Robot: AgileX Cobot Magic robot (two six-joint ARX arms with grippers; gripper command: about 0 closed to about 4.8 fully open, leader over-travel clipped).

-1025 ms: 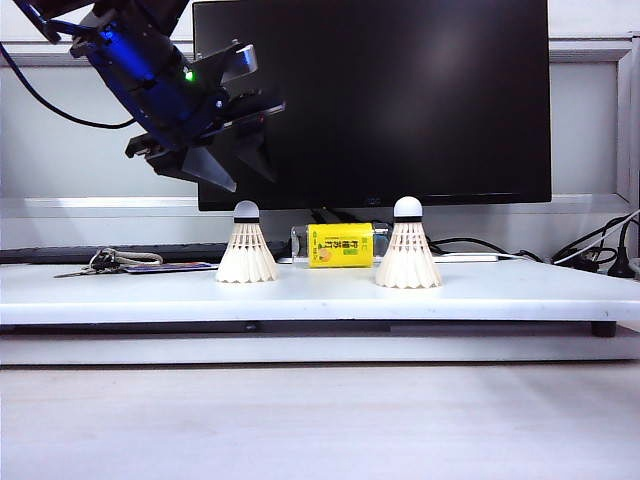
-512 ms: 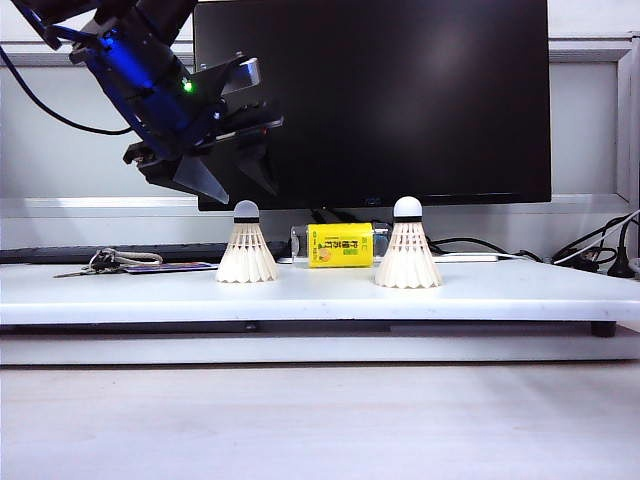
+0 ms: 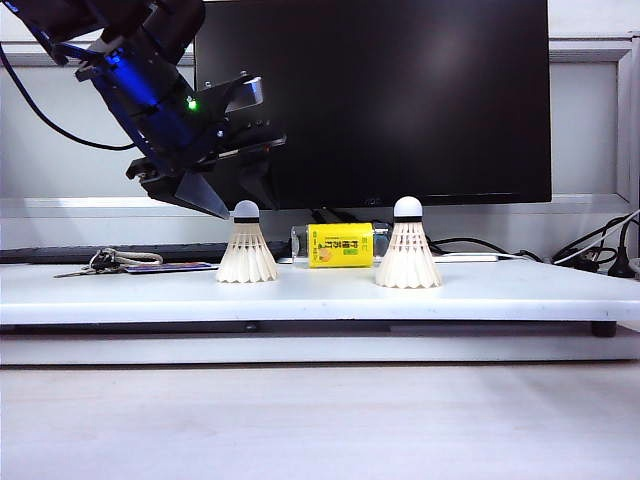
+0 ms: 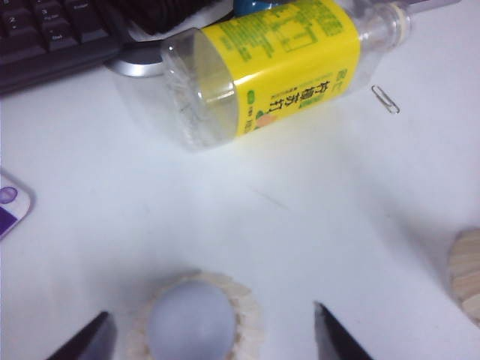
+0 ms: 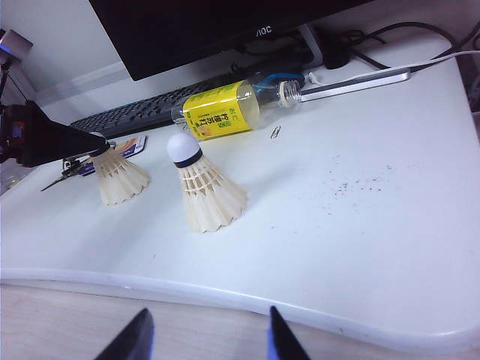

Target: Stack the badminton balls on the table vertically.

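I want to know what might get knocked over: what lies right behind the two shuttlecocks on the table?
A yellow-labelled bottle lies on its side behind the shuttlecocks, with a keyboard and monitor further back. The open left end effector hides part of the monitor.

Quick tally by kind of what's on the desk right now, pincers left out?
Shuttlecocks: 2 (left one, right one)
Yellow-labelled bottle: 1
Paperclip: 1
Keyboard: 1
Monitor: 1
Key bunch: 1
Total: 7

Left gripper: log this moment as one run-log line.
left gripper: open, above left white feather shuttlecock | right gripper: open, off the white table | shuttlecocks: unstacked
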